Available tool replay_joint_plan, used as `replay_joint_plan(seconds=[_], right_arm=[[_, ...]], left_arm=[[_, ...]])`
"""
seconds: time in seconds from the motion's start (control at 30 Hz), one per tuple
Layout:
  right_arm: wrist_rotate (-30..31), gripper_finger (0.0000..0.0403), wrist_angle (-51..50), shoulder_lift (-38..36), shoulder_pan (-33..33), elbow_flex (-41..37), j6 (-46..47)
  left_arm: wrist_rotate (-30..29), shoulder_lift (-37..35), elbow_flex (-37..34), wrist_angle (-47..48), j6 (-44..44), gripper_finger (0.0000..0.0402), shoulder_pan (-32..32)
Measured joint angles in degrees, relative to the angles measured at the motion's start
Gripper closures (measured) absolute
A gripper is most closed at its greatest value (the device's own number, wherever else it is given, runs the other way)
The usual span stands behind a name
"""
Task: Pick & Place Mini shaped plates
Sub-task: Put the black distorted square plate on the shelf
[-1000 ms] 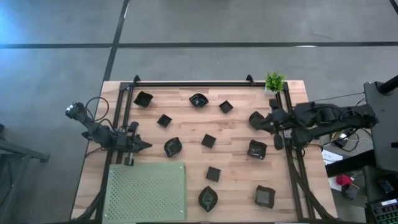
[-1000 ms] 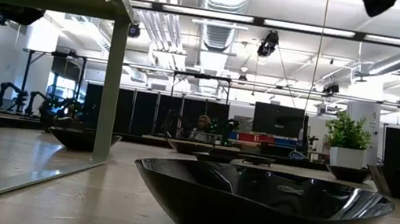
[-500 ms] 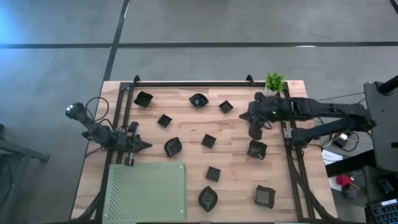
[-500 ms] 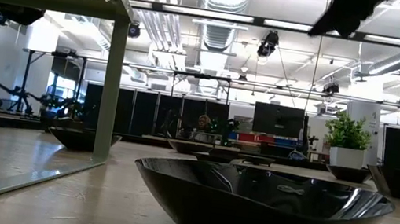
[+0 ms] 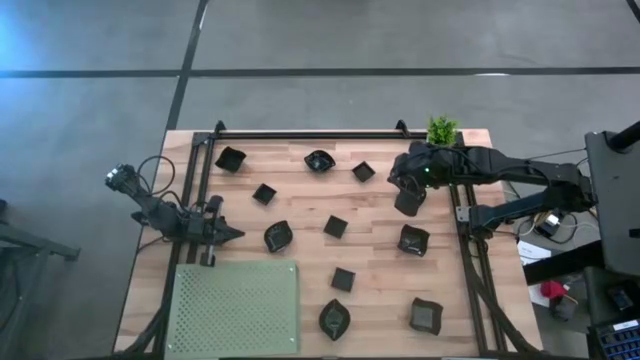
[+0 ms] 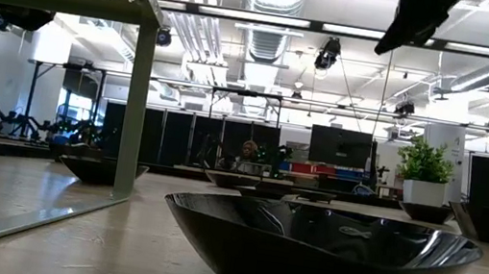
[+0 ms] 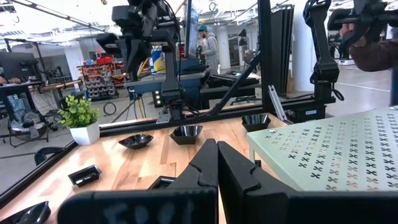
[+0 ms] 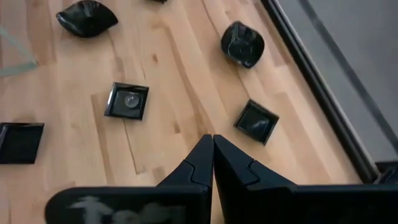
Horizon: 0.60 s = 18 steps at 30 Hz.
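Note:
Several mini shaped plates lie flat and scattered on the wooden table: a round one, squares, a leaf-like one and one near the right rail. My right gripper hangs shut in the air over the table's right part, between two of these plates and touching nothing. Its wrist view looks down past the shut gripper onto a round plate and a square one. My left gripper waits shut by the mat's far left corner.
A light green perforated mat stands raised on legs at the table's near left. A small potted plant sits at the far right corner. Black frame rails run along the far, left and right sides. A big plate fills the low view.
My right arm has swung from the table's right rail toward the left and far side, coming out over the table, and its gripper has tipped to point down. Its fingers stay shut. No plate has moved.

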<state>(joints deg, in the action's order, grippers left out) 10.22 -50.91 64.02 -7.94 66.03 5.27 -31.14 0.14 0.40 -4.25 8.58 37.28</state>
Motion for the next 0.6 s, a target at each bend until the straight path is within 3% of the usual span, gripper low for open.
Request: replay_joint_plan(seconds=[0.47,0.6], right_arm=[[-0.4,0.0393,-6.6,0.9,0.0,3.0,1.8],[-3.8,0.0375,-9.3,1.7,0.0,3.0,3.4]], left_arm=[[0.0,0.0,0.0,0.0,0.0,0.0402,0.0],[0.0,0.0,0.0,0.0,0.0,0.0402,0.0]])
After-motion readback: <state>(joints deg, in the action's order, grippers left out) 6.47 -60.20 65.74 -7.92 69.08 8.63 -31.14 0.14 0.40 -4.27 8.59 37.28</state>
